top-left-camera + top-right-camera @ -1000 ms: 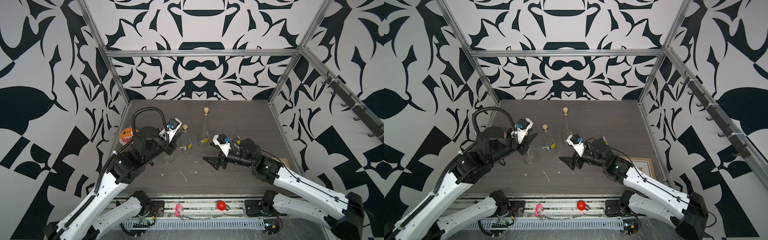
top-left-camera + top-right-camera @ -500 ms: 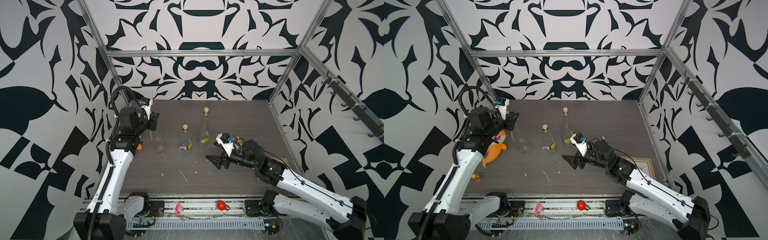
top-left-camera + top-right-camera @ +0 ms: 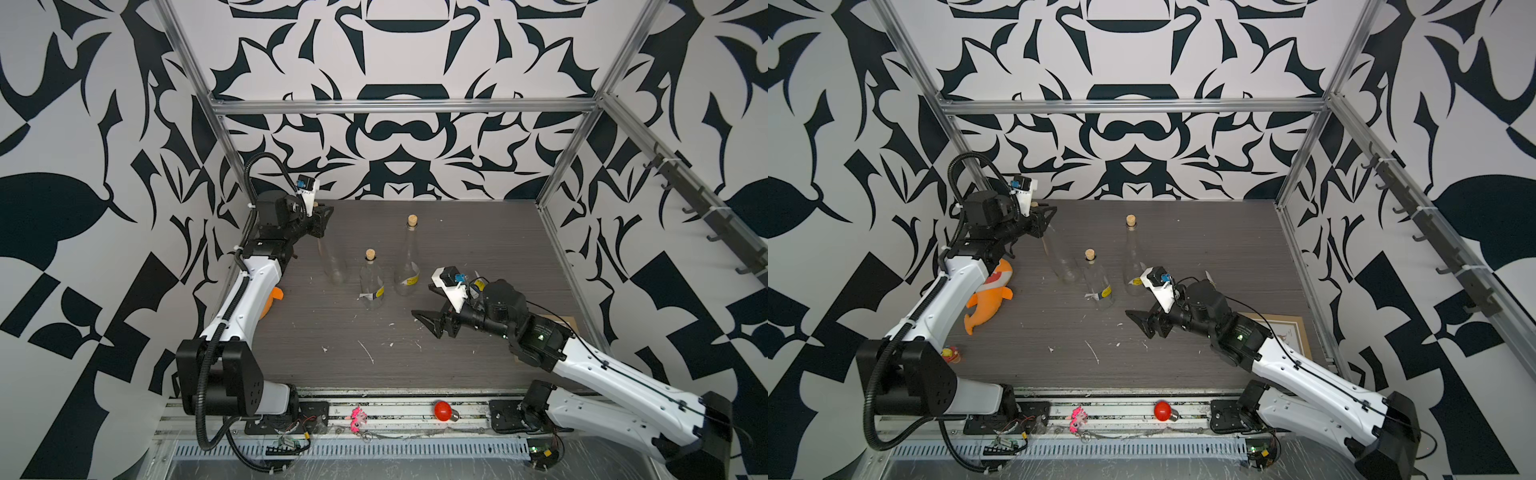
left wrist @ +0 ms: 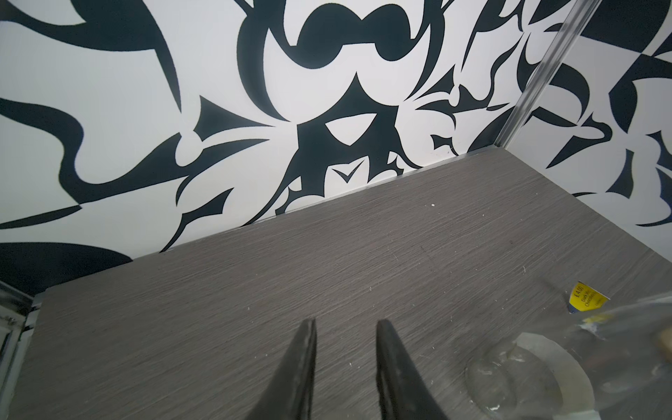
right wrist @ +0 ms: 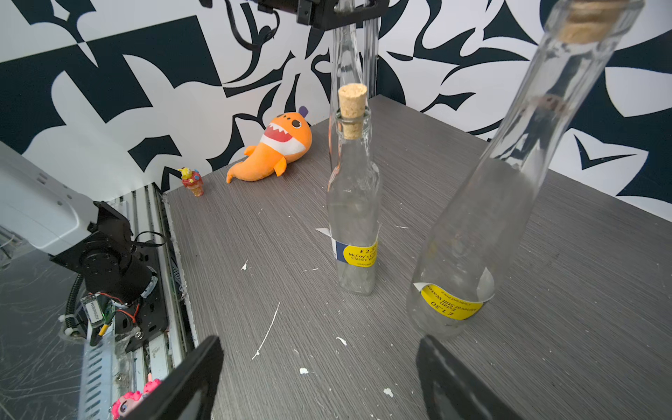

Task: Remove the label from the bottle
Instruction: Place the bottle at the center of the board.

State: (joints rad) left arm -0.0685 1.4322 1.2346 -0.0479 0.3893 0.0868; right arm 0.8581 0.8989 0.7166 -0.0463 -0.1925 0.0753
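Note:
Two clear glass bottles stand on the grey table. My left gripper is at the back left, shut on the neck of the bare bottle near the finger roots; only table shows between its tips. The short corked bottle carries a yellow and blue label with one white edge lifted. The tall corked bottle has a yellow label. My right gripper hangs open and empty just in front of these two.
An orange shark plush and a small toy figure lie at the left edge. A picture frame lies under my right arm. White paper scraps dot the front of the table. A red bulb sits on the front rail.
My left arm has swung from the table's middle to the back left, carrying the bare bottle and uncovering the plush. The right gripper stayed open and barely shifted.

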